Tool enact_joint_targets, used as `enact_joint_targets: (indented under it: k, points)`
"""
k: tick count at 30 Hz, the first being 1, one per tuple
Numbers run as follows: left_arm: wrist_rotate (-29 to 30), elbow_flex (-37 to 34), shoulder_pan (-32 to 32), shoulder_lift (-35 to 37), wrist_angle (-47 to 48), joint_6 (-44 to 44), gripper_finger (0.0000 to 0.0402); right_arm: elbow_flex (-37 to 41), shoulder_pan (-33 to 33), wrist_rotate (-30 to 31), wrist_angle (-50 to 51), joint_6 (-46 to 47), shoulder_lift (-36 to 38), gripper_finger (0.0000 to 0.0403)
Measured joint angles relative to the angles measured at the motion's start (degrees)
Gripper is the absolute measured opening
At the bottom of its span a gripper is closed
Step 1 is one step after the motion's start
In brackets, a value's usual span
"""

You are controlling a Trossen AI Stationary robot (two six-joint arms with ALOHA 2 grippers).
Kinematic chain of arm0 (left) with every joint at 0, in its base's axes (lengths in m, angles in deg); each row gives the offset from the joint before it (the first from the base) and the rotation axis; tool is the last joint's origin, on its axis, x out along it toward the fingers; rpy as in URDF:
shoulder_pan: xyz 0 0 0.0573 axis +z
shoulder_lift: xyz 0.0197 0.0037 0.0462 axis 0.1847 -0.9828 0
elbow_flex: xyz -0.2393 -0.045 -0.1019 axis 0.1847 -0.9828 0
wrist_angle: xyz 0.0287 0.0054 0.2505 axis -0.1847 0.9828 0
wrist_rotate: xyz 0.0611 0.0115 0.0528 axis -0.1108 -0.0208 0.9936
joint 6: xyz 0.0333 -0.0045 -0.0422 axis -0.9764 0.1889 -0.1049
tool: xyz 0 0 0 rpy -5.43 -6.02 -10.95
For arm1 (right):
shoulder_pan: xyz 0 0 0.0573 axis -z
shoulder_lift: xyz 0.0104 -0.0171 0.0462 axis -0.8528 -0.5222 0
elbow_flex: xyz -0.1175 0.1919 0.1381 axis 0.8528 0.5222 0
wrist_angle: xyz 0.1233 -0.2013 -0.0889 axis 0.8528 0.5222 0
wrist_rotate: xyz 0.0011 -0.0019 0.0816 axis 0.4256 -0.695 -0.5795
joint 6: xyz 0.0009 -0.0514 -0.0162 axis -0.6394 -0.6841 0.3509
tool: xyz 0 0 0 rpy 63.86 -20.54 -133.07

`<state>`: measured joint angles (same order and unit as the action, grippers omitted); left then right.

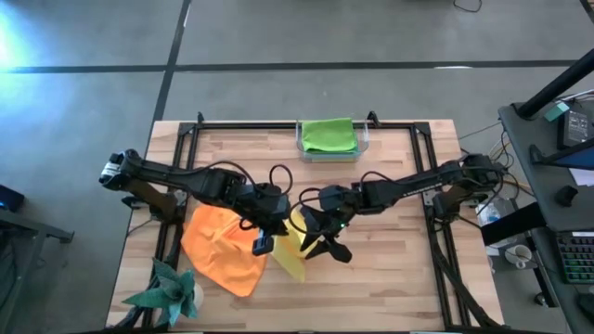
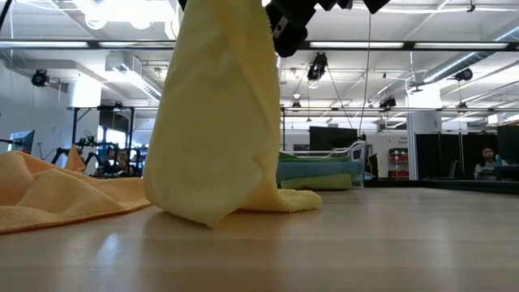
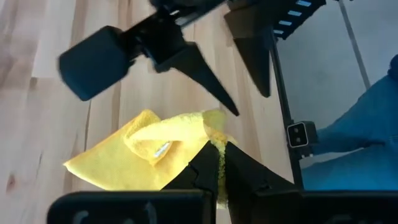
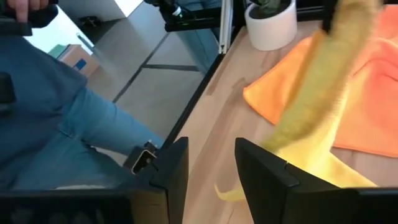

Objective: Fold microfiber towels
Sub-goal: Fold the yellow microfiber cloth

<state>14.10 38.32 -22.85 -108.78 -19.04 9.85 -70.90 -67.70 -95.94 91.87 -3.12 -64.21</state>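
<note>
A yellow towel (image 2: 219,105) hangs over the middle of the table with my left gripper (image 3: 219,163) shut on it. My right gripper (image 4: 211,168) stands open just to the towel's right, nothing between its fingers; it also shows in the high view (image 1: 323,249). An orange towel (image 1: 223,246) lies crumpled on the table to the left. A green towel (image 1: 328,134) lies folded in a clear tray at the far edge. My left gripper pinches the yellow towel's upper edge (image 3: 214,140) between its two fingers, which slant down from the table's left. One layer or several, I cannot tell. The towel hangs slack below the fingers, and its lower end (image 2: 235,203) rests bunched on the table.
A teal spiky ornament in a white pot (image 1: 167,292) stands at the near left corner. A black frame (image 1: 427,167) runs along the table's sides. A person in jeans (image 4: 81,130) stands at the near edge. Bare wood (image 1: 390,278) lies at the near right.
</note>
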Motion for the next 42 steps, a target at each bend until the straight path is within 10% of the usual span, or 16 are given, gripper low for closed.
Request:
enact_joint_targets:
  k: [27, 42]
  points:
    - [-1.8, -0.3, -1.0, 0.0, -3.4, 0.5, 0.0001, -1.0, 2.3, 5.6, -3.8, -1.1, 1.8, 0.0118]
    - [9.7, 0.5, -0.7, 0.1, -4.6, 0.0, 0.0001, -0.4, 0.7, -0.5, -2.6, -1.1, 1.8, 0.0109]
